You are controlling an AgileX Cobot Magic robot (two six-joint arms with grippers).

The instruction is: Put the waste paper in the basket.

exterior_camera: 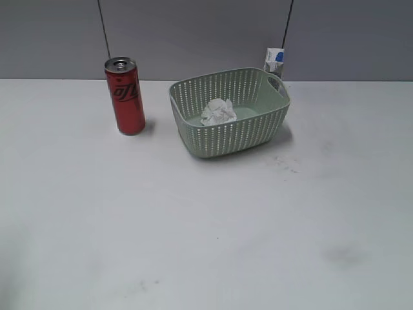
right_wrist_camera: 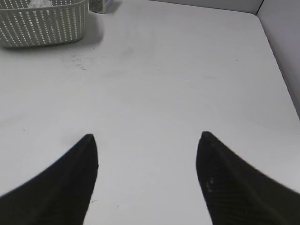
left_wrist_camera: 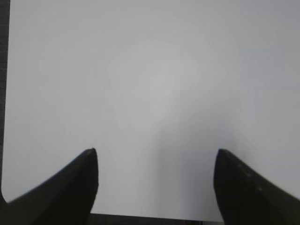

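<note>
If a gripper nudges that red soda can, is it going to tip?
The red can is tall and slim on a small base, so a high push would probably topple it. Once down, its round body would likely roll across the smooth table.

A red drink can (exterior_camera: 126, 96) stands upright on the white desk (exterior_camera: 206, 219), far to the front of both tools. It has a silver top and black writing on its side. A small white-and-blue carton (exterior_camera: 273, 62) stands upright at the far edge of the desk, in front of the grey wall (exterior_camera: 193, 35). In the right wrist view the carton (right_wrist_camera: 99, 4) is far ahead of the tool, to the left and cut off by the picture. The desk has some dark smudges (exterior_camera: 343, 255), and a few marks (right_wrist_camera: 78, 62) lie ahead-left of the right tool.
</note>
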